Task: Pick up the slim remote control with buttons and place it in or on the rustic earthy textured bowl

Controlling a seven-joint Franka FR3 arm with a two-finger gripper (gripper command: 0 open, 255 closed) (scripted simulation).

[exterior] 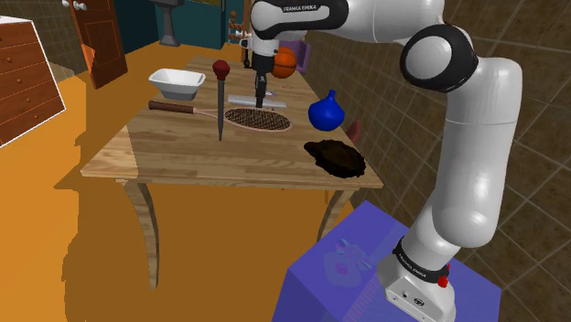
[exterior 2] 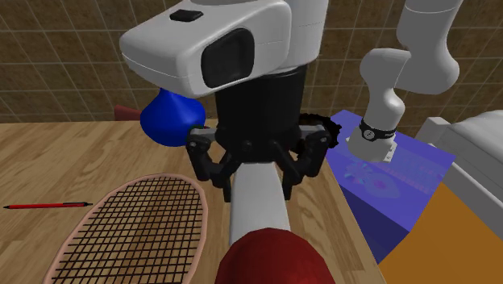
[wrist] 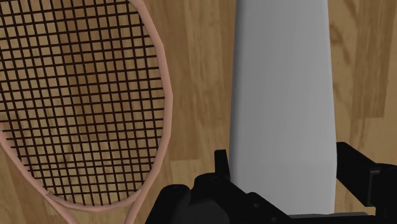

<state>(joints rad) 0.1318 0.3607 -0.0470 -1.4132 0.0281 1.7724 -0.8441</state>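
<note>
You are at the grasp step. The gripper (wrist: 283, 162) is clamped on the plain grey remote (wrist: 283, 76), one finger pressed against each long edge. The remote lies on the counter (exterior: 183, 155) just beside the racket (wrist: 83, 102). You cannot tell whether it has left the wood yet.

Next you need a straight lift. Then carry it toward the stand side of the counter, to the dark, rough bowl (exterior: 337, 157), and pass the blue vase (exterior: 326, 112) on the way.

The remote shows no buttons. In the second exterior view the hand hides most of the bowl, and a red rounded object (exterior 2: 270, 258) in front is hard to identify.
</note>
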